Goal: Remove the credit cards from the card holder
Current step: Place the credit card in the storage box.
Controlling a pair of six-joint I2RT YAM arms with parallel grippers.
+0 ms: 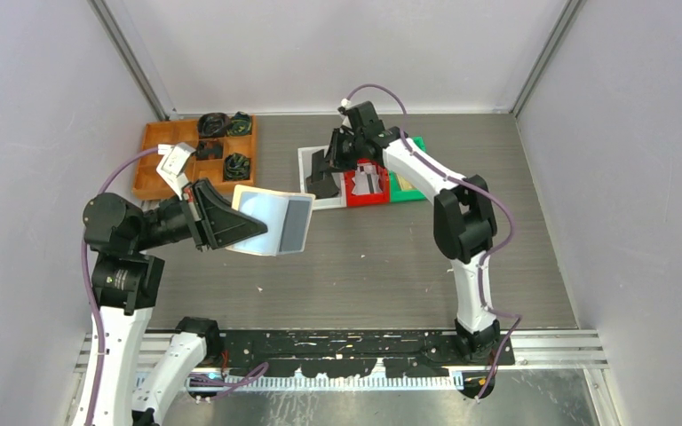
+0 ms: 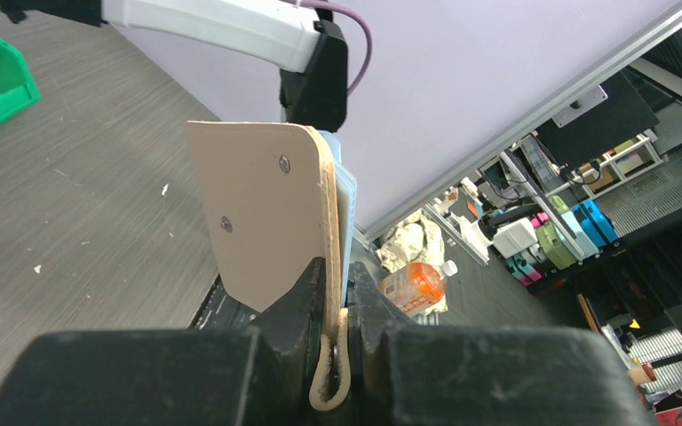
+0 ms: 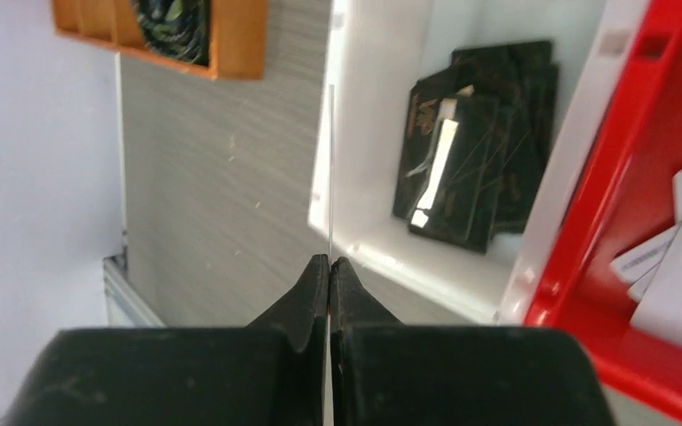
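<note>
Our left pincer (image 2: 337, 288) is clenched on the card holder (image 2: 257, 209), holding it raised off the surface (image 1: 364, 266). The holder sticks out beyond the fingertips, and a dark grey card (image 1: 296, 224) sits at its far end. Our right pincer (image 3: 329, 266) grips a thin card (image 3: 330, 160) that we see only edge-on, so its colour is unclear to us. Just beyond that pincer and to its right, dark cards (image 3: 475, 160) lie in a white tray (image 3: 373, 106), beside a red bin (image 3: 604, 169).
</note>
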